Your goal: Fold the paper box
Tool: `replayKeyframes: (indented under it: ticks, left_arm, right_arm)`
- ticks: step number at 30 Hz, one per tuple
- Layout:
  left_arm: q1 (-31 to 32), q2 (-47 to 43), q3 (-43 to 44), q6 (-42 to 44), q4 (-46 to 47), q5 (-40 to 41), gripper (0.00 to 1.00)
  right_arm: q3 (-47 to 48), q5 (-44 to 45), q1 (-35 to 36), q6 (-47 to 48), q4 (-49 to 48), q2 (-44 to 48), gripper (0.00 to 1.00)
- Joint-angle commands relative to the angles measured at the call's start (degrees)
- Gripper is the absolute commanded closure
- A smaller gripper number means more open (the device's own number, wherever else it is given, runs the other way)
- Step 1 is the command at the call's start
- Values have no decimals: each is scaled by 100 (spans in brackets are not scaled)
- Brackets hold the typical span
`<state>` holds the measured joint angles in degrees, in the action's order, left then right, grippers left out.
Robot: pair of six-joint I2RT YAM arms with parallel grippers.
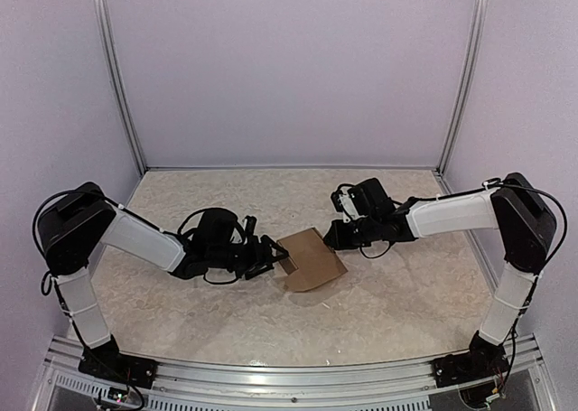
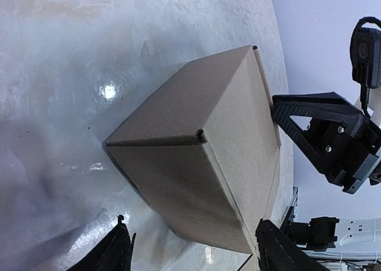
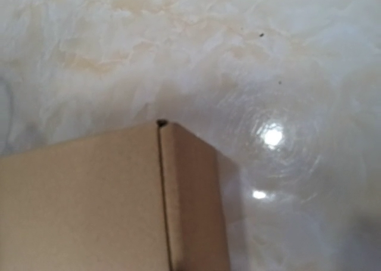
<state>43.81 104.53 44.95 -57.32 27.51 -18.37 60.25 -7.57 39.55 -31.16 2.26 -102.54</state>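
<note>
The paper box (image 1: 312,260) is brown cardboard, folded into a closed carton, and rests tilted on the table in the middle. In the left wrist view the paper box (image 2: 202,152) fills the centre, one corner pointing at the camera. My left gripper (image 1: 276,258) sits at its left edge. It is open, with its fingers (image 2: 113,250) spread to either side of the box's near end (image 2: 192,220). My right gripper (image 1: 330,238) is at the box's upper right edge, and its black finger (image 2: 300,119) touches the cardboard. The right wrist view shows only the paper box (image 3: 89,199), no fingers.
The marbled tabletop (image 1: 226,203) is enclosed by pale walls with metal posts (image 1: 117,77). An aluminium rail (image 1: 289,379) runs along the near edge, between the two arm bases.
</note>
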Motion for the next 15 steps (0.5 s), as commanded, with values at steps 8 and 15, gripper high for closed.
replayKeyframes:
  ticks: [8,15]
  left_arm:
    - [31,538,75,-1046,1704,-499,30]
    - [16,697,149,-1141,1878,-390,1]
  right_arm:
    - [-348,-21,-162,13,-58,29,98]
    - [-441,-41,-176,31,-126,109,99]
